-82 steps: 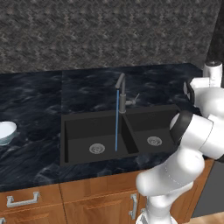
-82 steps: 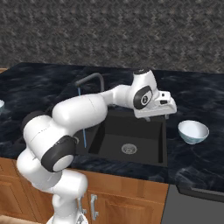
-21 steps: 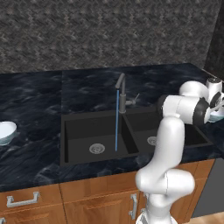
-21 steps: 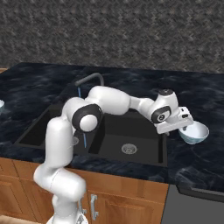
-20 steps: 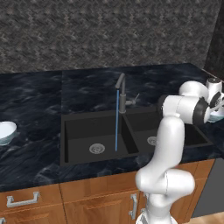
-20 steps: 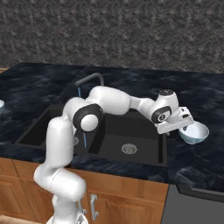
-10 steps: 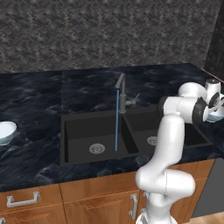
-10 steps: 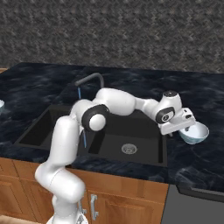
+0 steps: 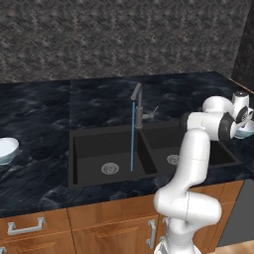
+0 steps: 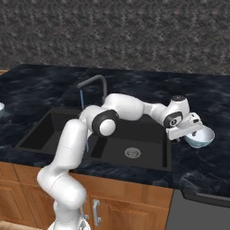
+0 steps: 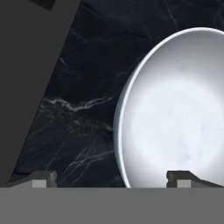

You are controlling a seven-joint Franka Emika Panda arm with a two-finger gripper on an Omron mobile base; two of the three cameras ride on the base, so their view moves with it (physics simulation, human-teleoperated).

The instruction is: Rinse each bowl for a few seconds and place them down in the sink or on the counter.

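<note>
Looking down the hand, you see the bowl (image 11: 175, 118) at the right; your wide-open jaws straddle its near rim, one fingertip (image 11: 186, 177) inside it.

Even soft light, sharp render, faint gloss

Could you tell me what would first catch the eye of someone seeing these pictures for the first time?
The white arm stretches across the black sink to the counter on its right, where the open gripper straddles the rim of a pale bowl. A thin blue stream runs from the faucet into the left basin, and a second bowl sits far left.
</note>
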